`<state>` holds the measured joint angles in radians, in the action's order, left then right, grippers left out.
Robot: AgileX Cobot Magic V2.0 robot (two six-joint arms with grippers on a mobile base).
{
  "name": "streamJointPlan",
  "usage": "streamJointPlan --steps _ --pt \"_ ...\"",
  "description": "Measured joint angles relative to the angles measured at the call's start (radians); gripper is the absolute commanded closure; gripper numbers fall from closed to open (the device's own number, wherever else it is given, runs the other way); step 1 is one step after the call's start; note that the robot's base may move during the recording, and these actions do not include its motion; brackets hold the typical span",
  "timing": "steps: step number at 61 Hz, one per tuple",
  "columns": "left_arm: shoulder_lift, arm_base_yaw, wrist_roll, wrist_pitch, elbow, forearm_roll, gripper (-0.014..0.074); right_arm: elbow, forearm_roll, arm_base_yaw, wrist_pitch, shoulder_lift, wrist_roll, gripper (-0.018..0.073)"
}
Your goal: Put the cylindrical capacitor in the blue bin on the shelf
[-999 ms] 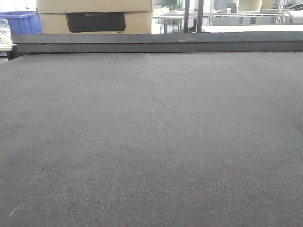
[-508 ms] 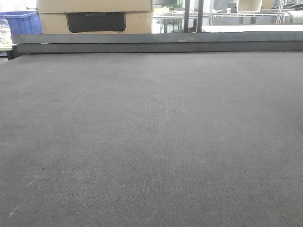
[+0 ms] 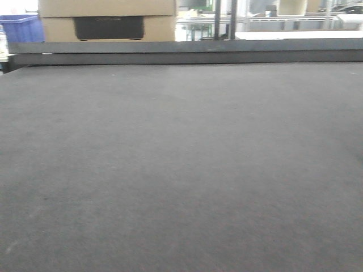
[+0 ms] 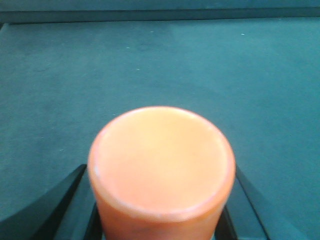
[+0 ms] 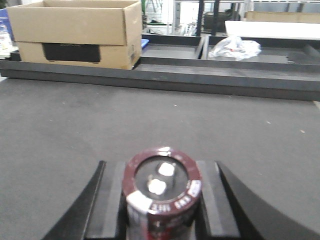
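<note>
In the right wrist view, a dark red cylindrical capacitor (image 5: 161, 186) with two silver terminals on top stands upright between the black fingers (image 5: 106, 200) of my right gripper (image 5: 161, 202), which is shut on it. My left gripper (image 4: 161, 212) is shut on a plain orange cylinder (image 4: 161, 160) that fills the lower part of its view. A blue bin (image 3: 24, 28) shows at the far top left of the front view, beyond the table. Shiny metal rails (image 3: 289, 21) far back at the top right may be the shelf. Neither gripper shows in the front view.
A dark grey mat (image 3: 181, 170) covers the table, ending at a raised dark ledge (image 3: 181, 55). Behind the ledge sits a cardboard box (image 5: 75, 31). Shallow dark trays (image 5: 172, 50) and a crumpled clear bag (image 5: 236, 47) lie further right. Two dark posts (image 3: 224, 20) rise behind.
The front view has shifted: the box, bin and ledge have slid slightly left, and the picture is now blurred. Nothing on the mat changed.
</note>
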<state>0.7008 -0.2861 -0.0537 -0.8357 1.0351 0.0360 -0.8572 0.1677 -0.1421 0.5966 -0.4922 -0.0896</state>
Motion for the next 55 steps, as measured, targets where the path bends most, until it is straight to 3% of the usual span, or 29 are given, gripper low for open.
streamJointPlan --steps 55 --pt "0.000 0.000 0.000 0.000 0.000 0.000 0.0707 0.000 0.000 0.000 0.000 0.000 -0.002 0.0721"
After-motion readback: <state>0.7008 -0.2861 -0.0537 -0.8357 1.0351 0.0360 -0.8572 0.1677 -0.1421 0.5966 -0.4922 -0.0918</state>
